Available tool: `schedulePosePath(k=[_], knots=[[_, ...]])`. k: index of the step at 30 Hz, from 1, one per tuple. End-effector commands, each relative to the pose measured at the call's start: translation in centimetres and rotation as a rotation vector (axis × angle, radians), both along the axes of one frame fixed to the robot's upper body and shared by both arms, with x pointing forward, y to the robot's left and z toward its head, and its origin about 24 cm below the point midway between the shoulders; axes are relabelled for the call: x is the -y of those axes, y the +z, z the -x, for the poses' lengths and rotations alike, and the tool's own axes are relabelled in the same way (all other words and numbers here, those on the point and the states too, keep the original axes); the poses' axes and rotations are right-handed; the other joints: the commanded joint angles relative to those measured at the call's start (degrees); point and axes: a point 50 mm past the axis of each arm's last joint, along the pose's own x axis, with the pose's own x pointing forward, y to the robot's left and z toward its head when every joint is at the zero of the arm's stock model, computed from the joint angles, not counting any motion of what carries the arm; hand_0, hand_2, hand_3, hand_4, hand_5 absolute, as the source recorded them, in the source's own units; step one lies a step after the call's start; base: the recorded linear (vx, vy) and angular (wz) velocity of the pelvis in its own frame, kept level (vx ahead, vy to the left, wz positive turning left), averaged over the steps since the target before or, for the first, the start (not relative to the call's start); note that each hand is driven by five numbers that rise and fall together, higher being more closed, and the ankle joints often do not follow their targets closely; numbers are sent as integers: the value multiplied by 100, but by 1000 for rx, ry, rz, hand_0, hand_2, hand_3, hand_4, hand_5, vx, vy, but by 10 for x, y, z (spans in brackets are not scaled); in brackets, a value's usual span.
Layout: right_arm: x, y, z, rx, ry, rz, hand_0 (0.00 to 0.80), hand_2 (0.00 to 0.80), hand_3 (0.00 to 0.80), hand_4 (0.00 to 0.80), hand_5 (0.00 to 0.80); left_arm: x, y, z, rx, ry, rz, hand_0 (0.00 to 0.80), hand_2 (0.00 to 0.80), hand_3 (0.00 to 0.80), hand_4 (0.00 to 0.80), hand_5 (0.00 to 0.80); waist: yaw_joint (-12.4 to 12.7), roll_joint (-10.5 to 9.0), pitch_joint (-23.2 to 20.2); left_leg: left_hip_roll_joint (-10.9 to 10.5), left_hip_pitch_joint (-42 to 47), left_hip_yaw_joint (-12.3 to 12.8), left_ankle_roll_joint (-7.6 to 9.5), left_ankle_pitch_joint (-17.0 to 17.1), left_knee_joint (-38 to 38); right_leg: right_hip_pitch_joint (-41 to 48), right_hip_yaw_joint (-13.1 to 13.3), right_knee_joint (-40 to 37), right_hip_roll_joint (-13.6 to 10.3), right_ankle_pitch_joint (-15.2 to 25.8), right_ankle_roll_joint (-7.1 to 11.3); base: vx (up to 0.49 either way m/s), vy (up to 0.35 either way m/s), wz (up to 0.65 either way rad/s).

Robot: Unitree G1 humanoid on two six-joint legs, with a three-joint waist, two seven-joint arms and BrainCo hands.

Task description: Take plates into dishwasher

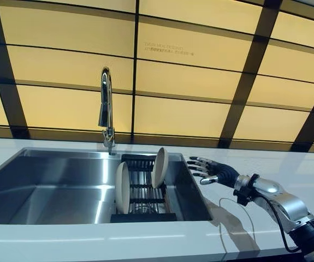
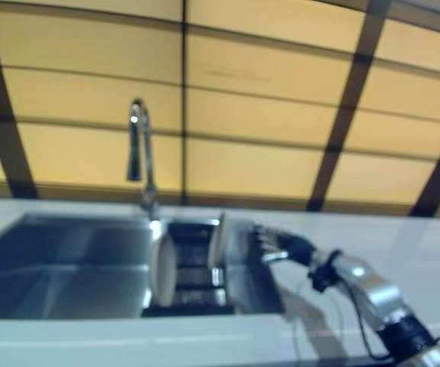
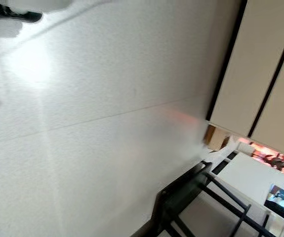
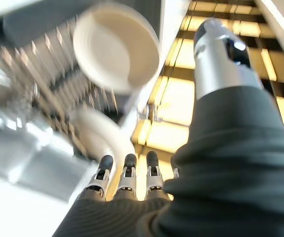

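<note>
Just right of the sink (image 1: 47, 185), the right hand (image 1: 210, 170) hovers over the white table (image 1: 288, 169), fingers relaxed and holding nothing. Two plates (image 1: 159, 167) stand upright in the sink's dark rack (image 1: 143, 203).

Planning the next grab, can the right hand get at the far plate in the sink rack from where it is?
Probably yes: the open right hand hovers beside the far plate, nothing between them.
</note>
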Motion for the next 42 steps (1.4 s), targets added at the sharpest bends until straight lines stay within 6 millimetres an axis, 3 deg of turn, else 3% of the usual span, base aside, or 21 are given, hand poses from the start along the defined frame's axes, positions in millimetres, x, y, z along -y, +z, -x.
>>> schedulePosePath(k=[1, 5, 7, 8, 14, 32, 42], knots=[[16, 76, -17, 453, -210, 213, 0, 0, 0, 0, 0, -6, 4, -20, 12, -38, -41, 0, 0, 0, 0, 0, 81, -5, 236, -327, -34, -69, 397, -229, 20, 250, -48, 234, -69, -193, 284, 0, 0, 0], [24, 94, -19, 647, -340, 472, 0, 0, 0, 0, 0, -3, 4, -20, 15, -35, -42, 0, 0, 0, 0, 0, 118, -18, 259, -333, -40, -95, 405, -227, 20, 249, -40, 203, -68, -159, 303, 18, -7, 0], [29, 122, -18, 942, -470, 837, 0, 0, 0, 0, 0, -2, 3, -18, 8, -39, -46, 0, 0, 0, 0, 0, 203, -42, 280, -340, -59, -130, 408, -220, 20, 274, -49, 108, -63, -102, 336, 66, -32, 0], [28, 130, -18, 1021, -490, 933, 0, 0, 0, 0, 0, -2, 3, -17, 3, -44, -50, 0, 0, 0, 0, 0, 236, -52, 286, -341, -75, -145, 411, -214, 20, 268, -54, 92, -60, -88, 348, 54, -35, 2], [14, 160, -19, 1337, -527, 1284, 0, 0, 0, 0, 0, -10, 7, -22, -19, -82, -71, 0, 0, 0, 0, 0, 460, -114, 384, -347, -267, -306, 439, -163, 20, 184, -191, 38, -79, -53, 403, 31, -35, 3], [-9, 173, -28, 1534, -336, 1666, 0, 0, 0, 0, 0, -27, 20, -53, 64, -90, -118, 0, 0, 0, 0, 0, 669, -339, 870, -257, -938, -576, 383, -13, 20, -333, -438, 7, -74, 21, 465, -28, -42, 13], [4, 168, -32, 1459, -353, 1709, 0, 0, 0, 0, 0, -31, 22, -54, 75, -83, -122, 0, 0, 0, 0, 0, 676, -337, 1023, -229, -1070, -618, 327, 21, 20, -433, -516, 7, -88, 7, 454, -3, -10, 4]])
